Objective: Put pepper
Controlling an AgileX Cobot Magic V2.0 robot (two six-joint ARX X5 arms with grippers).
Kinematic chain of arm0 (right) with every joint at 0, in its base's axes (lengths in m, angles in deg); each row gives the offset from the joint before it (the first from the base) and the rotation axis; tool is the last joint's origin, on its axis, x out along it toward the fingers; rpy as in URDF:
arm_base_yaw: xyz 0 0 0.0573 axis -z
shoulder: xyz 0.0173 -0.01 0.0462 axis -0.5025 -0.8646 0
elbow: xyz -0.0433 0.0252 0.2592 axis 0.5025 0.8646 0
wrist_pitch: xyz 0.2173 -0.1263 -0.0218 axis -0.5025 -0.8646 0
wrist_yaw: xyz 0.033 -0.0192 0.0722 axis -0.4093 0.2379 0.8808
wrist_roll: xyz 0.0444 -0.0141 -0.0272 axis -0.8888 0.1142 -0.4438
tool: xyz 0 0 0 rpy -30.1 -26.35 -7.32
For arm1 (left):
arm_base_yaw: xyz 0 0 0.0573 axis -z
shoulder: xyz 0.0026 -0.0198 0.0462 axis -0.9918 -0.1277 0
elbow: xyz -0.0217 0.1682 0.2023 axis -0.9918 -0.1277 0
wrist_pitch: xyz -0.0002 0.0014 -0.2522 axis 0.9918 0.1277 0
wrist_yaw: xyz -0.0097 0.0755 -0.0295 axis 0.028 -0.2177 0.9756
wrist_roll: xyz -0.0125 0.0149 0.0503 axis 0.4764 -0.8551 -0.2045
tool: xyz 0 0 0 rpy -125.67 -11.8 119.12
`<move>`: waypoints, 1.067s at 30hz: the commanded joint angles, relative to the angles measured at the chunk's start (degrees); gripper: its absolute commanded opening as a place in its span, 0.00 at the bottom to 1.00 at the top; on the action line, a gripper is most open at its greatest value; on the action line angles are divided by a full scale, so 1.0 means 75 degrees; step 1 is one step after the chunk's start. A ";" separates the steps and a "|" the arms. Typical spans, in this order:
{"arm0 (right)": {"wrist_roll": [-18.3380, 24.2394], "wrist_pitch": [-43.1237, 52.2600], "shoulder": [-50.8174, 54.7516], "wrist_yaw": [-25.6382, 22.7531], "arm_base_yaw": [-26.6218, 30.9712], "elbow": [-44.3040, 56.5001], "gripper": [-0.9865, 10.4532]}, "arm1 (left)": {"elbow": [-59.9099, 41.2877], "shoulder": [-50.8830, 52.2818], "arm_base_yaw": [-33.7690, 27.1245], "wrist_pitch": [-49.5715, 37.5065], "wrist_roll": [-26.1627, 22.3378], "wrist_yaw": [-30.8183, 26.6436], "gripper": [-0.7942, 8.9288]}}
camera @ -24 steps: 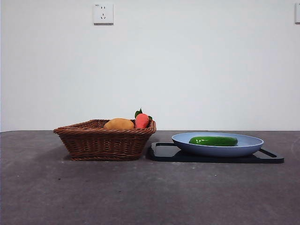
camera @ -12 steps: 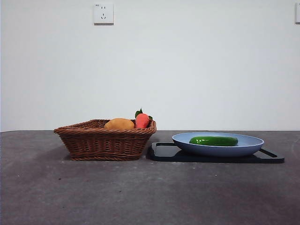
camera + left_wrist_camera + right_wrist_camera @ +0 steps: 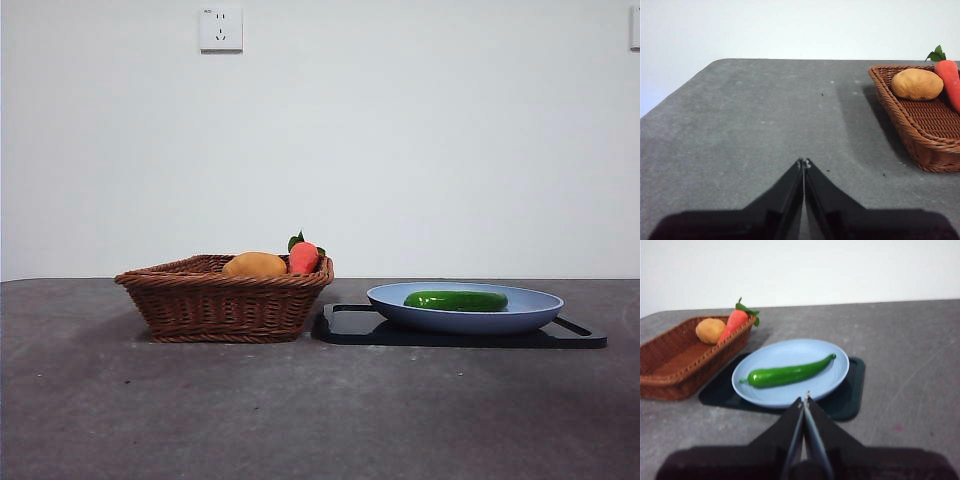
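Note:
The glossy dark green pepper [image 3: 456, 300] lies lengthwise on the blue plate [image 3: 535, 305], which rests on a black tray [image 3: 350, 325]. In the right wrist view the pepper [image 3: 790, 373] lies across the plate [image 3: 785, 352], a short way beyond my right gripper [image 3: 804, 401], which is shut and empty. My left gripper [image 3: 803, 163] is shut and empty over bare table, to the left of the wicker basket [image 3: 920, 137]. Neither gripper shows in the front view.
The brown wicker basket [image 3: 220, 305] stands left of the tray and holds a yellow-orange rounded fruit [image 3: 254, 265] and a red-orange fruit with green leaves [image 3: 303, 256]. The dark grey table [image 3: 300, 410] runs to a white wall with a socket [image 3: 221, 29].

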 commanded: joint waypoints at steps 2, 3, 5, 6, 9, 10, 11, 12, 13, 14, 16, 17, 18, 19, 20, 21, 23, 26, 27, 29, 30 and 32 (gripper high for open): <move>-0.0058 -0.0029 0.0064 -0.0009 -0.0023 0.0192 0.10 | -0.0082 0.0023 -0.0023 -0.0087 0.0047 0.0012 0.09; -0.0058 -0.0050 0.0064 -0.0006 -0.0023 0.0224 0.10 | -0.0082 0.0023 -0.0023 -0.0090 0.0047 0.0012 0.09; -0.0064 -0.0099 0.0064 0.0017 -0.0023 0.0280 0.10 | -0.0082 0.0023 -0.0023 -0.0090 0.0047 0.0012 0.09; -0.0073 -0.0172 0.0064 0.0020 -0.0023 0.0297 0.10 | -0.0082 0.0023 -0.0023 -0.0087 0.0047 0.0012 0.09; -0.0239 -0.0143 0.0064 0.0020 -0.0023 0.0297 0.10 | -0.0082 0.0023 -0.0023 -0.0090 0.0050 0.0012 0.09; -0.0230 -0.0134 0.0064 0.0017 -0.0023 0.0297 0.10 | -0.0082 0.0023 -0.0023 -0.0087 0.0047 0.0012 0.09; -0.0230 -0.0134 0.0064 0.0017 -0.0023 0.0297 0.10 | -0.0082 0.0023 -0.0023 -0.0087 0.0047 0.0012 0.09; -0.0230 -0.0134 0.0064 0.0017 -0.0023 0.0297 0.10 | -0.0082 0.0023 -0.0023 -0.0090 0.0047 0.0012 0.09; -0.0230 -0.0134 0.0064 0.0017 -0.0023 0.0297 0.10 | -0.0082 0.0023 -0.0023 -0.0087 0.0047 0.0012 0.09; -0.0230 -0.0134 0.0064 0.0017 -0.0020 0.0297 0.10 | -0.0082 0.0023 -0.0023 -0.0090 0.0047 0.0012 0.09; -0.0227 -0.0134 0.0058 0.0017 -0.0020 0.0297 0.10 | -0.0082 0.0023 -0.0023 -0.0087 0.0047 0.0012 0.09; -0.0227 -0.0134 0.0050 0.0017 -0.0020 0.0297 0.10 | -0.0082 0.0023 -0.0023 -0.0090 0.0050 0.0012 0.09; -0.0227 -0.0134 0.0047 0.0017 -0.0020 0.0297 0.10 | -0.0082 0.0023 -0.0023 -0.0087 0.0047 0.0012 0.09; -0.0227 -0.0134 0.0047 0.0015 -0.0020 0.0297 0.10 | -0.0082 0.0023 -0.0023 -0.0087 0.0047 0.0015 0.09; -0.0230 -0.0134 0.0047 0.0017 -0.0020 0.0297 0.10 | -0.0082 0.0023 -0.0023 -0.0087 0.0047 0.0012 0.09; -0.0230 -0.0134 0.0047 0.0017 -0.0020 0.0297 0.10 | -0.0082 0.0023 -0.0023 -0.0087 0.0047 0.0012 0.09; -0.0230 -0.0134 0.0047 0.0017 -0.0020 0.0297 0.10 | -0.0082 0.0023 -0.0023 -0.0087 0.0047 0.0012 0.09; -0.0227 -0.0134 0.0047 0.0017 -0.0020 0.0297 0.10 | -0.0082 0.0023 -0.0023 -0.0087 0.0047 0.0012 0.09; -0.0227 -0.0134 0.0047 0.0017 -0.0020 0.0297 0.10 | -0.0082 0.0023 -0.0023 -0.0087 0.0047 0.0012 0.09; -0.0227 -0.0134 0.0047 0.0017 -0.0020 0.0297 0.10 | -0.0082 0.0023 -0.0023 -0.0087 0.0047 0.0012 0.09; -0.0230 -0.0134 0.0047 0.0017 -0.0020 0.0297 0.10 | -0.0082 0.0023 -0.0023 -0.0087 0.0047 0.0012 0.09; -0.0227 -0.0134 0.0047 0.0017 -0.0020 0.0297 0.10 | -0.0082 0.0023 -0.0023 -0.0087 0.0047 0.0012 0.09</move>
